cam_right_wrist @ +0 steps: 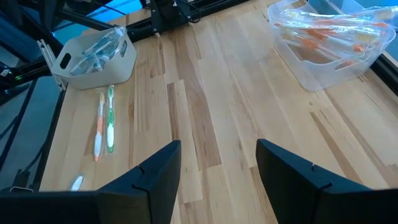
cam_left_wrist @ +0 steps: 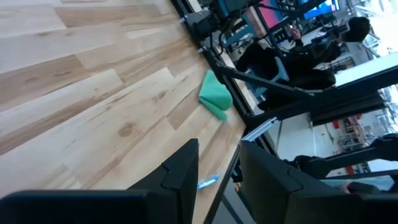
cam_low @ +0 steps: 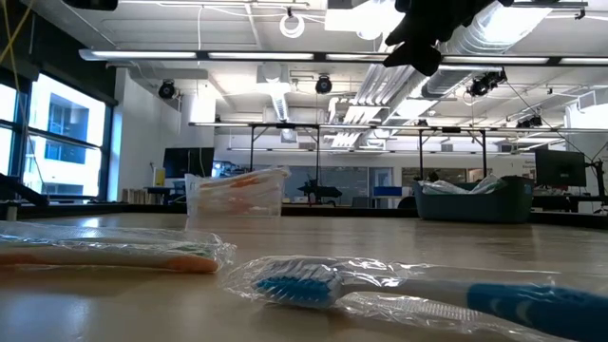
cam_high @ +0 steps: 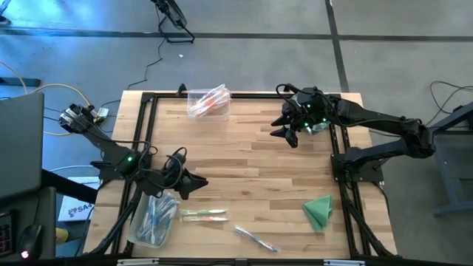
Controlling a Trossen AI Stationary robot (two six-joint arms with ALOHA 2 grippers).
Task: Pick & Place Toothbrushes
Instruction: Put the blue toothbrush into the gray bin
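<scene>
Left gripper (cam_high: 198,185): positioned above the light wooden table (cam_high: 244,170) near its front-left, fingers apart, nothing between them. Right gripper (cam_high: 284,127): raised over the table's back-right, fingers apart and empty.

Toothbrush locations:
- Clear plastic bin (cam_high: 207,100) at back centre holds pink-orange wrapped toothbrushes (cam_right_wrist: 323,34).
- Clear plastic bin (cam_high: 153,219) at front-left holds blue-accented toothbrushes.
- Orange and green wrapped toothbrush pair (cam_high: 204,215) lies beside that bin.
- Blue wrapped toothbrush (cam_high: 256,238) lies at the front edge.

Folded green cloth (cam_high: 319,210): front-right of table.
</scene>
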